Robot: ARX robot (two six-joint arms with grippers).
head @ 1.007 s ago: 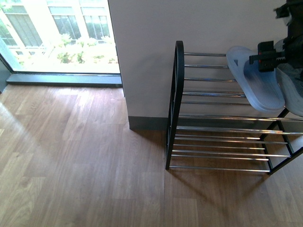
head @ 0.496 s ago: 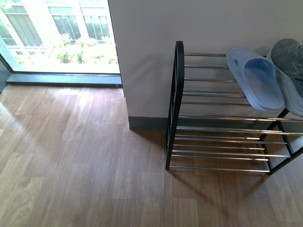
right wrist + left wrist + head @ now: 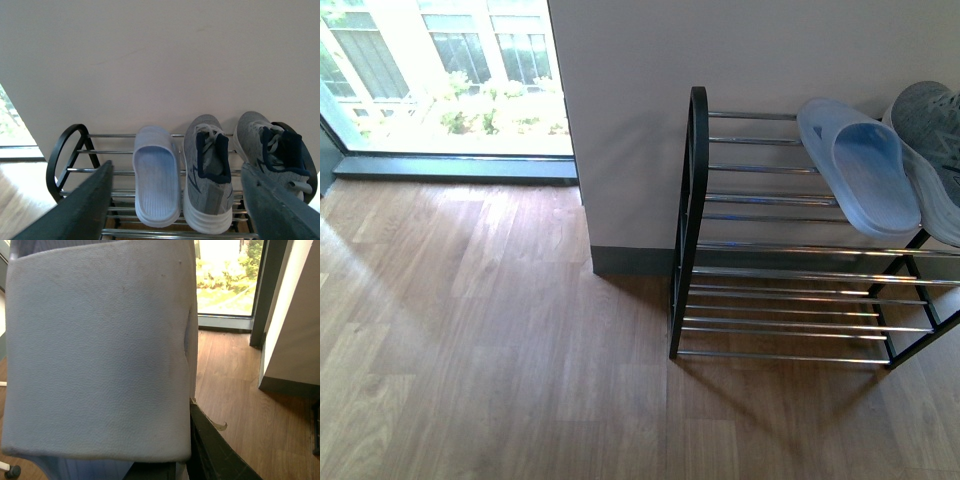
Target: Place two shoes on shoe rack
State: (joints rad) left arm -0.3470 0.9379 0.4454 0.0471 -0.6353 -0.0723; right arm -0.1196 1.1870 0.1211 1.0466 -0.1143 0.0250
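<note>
Our right gripper (image 3: 175,210) gapes empty before two soft, light grey knit sneakers (image 3: 207,170), best grasped by their collars, on the chrome-rod shoe rack (image 3: 75,150); left claw is shut.

You won't find anything readable here, no text, brand, number or sign. The grey sneakers (image 3: 207,170) only carry a dark zigzag mark on the side, and the pale blue slide (image 3: 156,174) is blank.

My right tool (image 3: 175,200) hangs wide open, its two dark fingers (image 3: 75,210) spread far apart at either side of the right wrist view; from the front camera I see neither arm, and my left tool is shut
</note>
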